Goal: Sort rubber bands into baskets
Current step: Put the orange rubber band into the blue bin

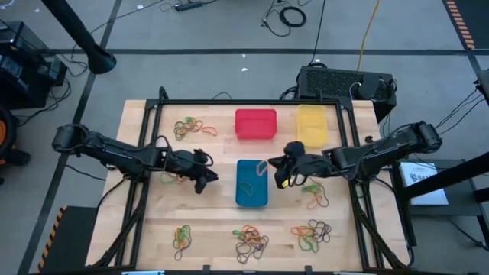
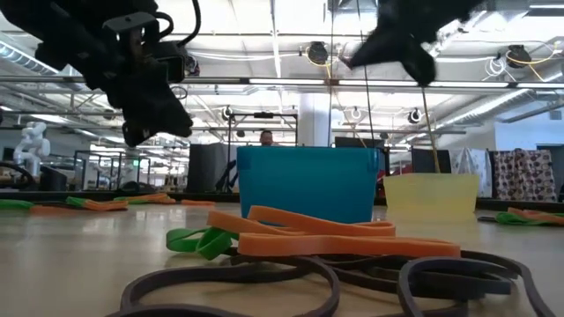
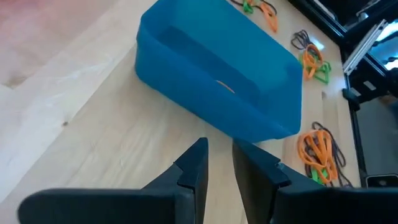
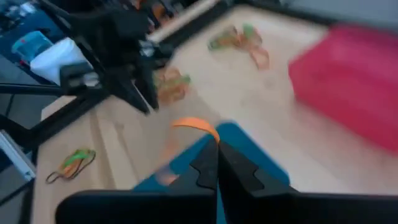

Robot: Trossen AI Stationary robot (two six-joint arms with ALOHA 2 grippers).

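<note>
The blue basket [image 1: 252, 183] stands mid-table, with the red basket [image 1: 255, 124] and the yellow basket [image 1: 312, 124] behind it. An orange rubber band [image 3: 225, 86] lies inside the blue basket. My right gripper [image 1: 273, 169] hangs over the blue basket's far right corner, shut on an orange rubber band [image 4: 194, 124]. My left gripper [image 1: 208, 179] hovers above the bare table just left of the blue basket [image 3: 217, 74]. Its fingers [image 3: 199, 163] stand a narrow gap apart with nothing between them. Piles of rubber bands [image 1: 250, 243] lie around the table. My right gripper pinches the orange rubber band between its two fingertips, on one end of the loop [image 4: 213, 135]. The fingers slant down from the table's right side. The rest of the band arcs out beyond the tips, clear of the table and over the blue basket's rim [image 4: 236, 134].
Mixed orange, green and dark bands lie in heaps at the far left [image 1: 191, 127], left of my left gripper [image 1: 170, 177], right of the blue basket [image 1: 315, 195] and along the near edge [image 1: 181, 238], [image 1: 313, 233]. A black frame [image 1: 229, 102] borders the table.
</note>
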